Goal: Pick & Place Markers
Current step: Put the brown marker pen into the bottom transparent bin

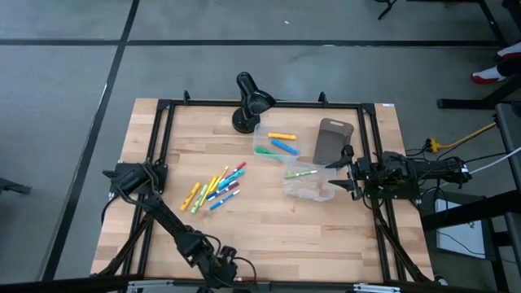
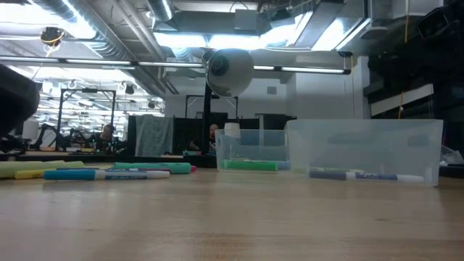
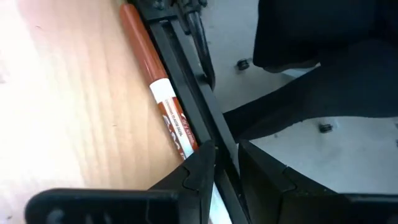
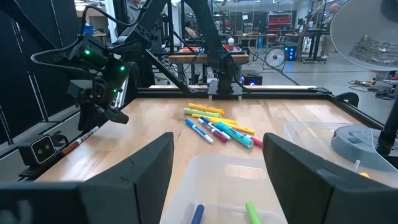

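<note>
Risk lay at the table's (image 1: 269, 220) seven o'clock edge: the left pincer (image 3: 225, 163), narrowly parted near an orange marker (image 3: 155, 87), could nudge it off; right pincer (image 4: 217, 165) gaped empty.

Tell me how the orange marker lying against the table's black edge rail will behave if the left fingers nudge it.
The orange marker looks round and smooth, so it would probably roll. The rail beside it likely stops rolling that way. It seems rigid and light, so a nudge should slide it.
</note>
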